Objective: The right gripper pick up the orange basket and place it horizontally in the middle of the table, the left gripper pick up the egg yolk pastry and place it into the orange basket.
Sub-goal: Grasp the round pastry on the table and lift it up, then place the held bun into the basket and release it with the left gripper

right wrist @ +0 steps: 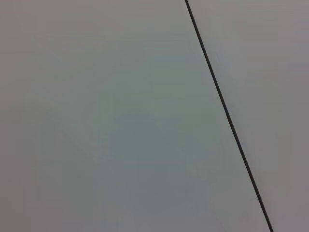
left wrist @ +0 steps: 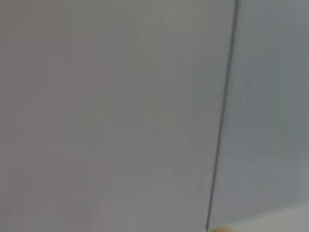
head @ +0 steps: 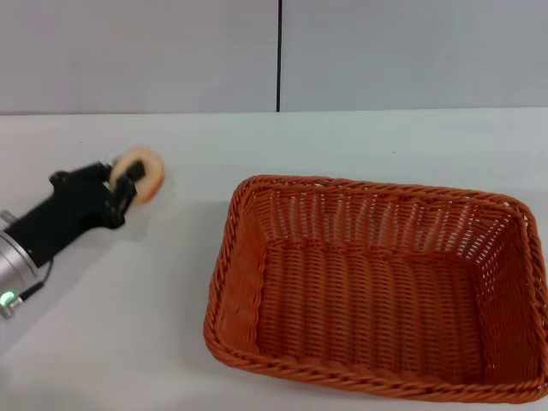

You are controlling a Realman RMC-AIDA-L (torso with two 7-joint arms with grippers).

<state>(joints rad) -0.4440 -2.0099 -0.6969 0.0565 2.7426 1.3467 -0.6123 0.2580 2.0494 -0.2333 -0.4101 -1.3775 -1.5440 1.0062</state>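
Head view: my left gripper (head: 127, 184) at the far left, clenched around the egg yolk pastry (head: 139, 173) | orange basket (head: 377, 287) lies flat, centre-right on the table (head: 128, 342) | advice: lift clear, cross the rim, release low inside | right gripper unseen.

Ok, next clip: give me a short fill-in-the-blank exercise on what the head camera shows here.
1. The left gripper has its fingers around the ____.
2. The orange basket holds ____ inside it.
3. The egg yolk pastry is on the robot's ____ side of the basket, above the table.
4. The right gripper is ____ in the head view.

Missing words: egg yolk pastry; nothing; left; not seen
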